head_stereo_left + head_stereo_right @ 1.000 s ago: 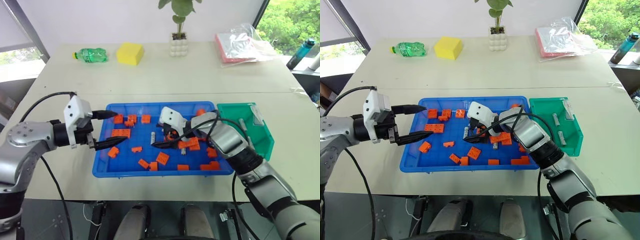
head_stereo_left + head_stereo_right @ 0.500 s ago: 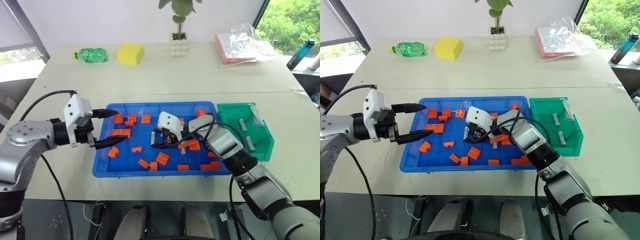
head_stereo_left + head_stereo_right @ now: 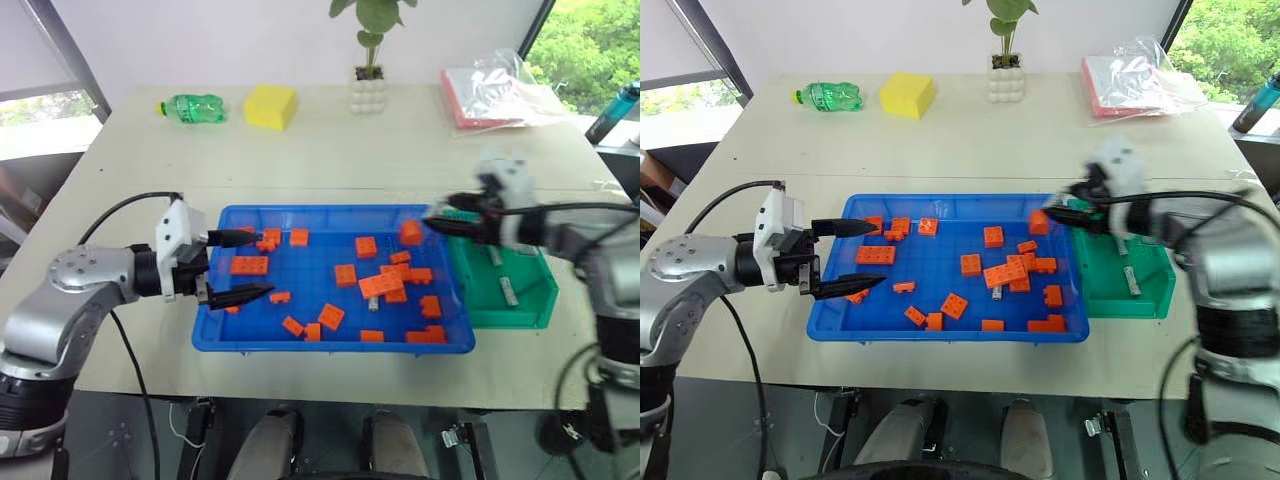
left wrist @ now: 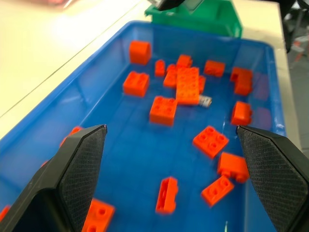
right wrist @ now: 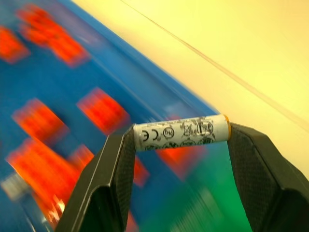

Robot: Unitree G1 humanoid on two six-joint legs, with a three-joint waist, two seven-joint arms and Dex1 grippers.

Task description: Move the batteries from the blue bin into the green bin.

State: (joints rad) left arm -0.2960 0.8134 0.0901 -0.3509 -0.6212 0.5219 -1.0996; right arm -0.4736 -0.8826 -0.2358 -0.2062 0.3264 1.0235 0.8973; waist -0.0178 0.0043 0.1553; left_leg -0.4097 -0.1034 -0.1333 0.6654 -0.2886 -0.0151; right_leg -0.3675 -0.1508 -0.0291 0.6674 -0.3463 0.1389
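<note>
Left gripper point(image 3: 845, 257): hanging over the left rim of the blue bin point(image 3: 940, 333), jaws spread wide and carrying nothing.

Blue bin: sitting on the table point(image 3: 970, 140), holding scattered orange bricks point(image 3: 1000, 271). One battery point(image 4: 205, 101) is lying beside the central brick cluster, partly tucked against it; whether others are lying under the bricks cannot be told.

Right gripper point(image 5: 181, 133): hovering at the seam where the blue bin is meeting the green bin point(image 3: 1120, 302), jaws clamping a battery point(image 5: 181, 130) endwise, one finger on each end.

Green bin: touching the blue bin's right side, already holding batteries point(image 3: 1128, 279) on its floor.

Step in hand, as judged: carrying the pinched battery across to the green bin. The next move is calling for positioning fully over the green bin's opening, then parting the jaws.
</note>
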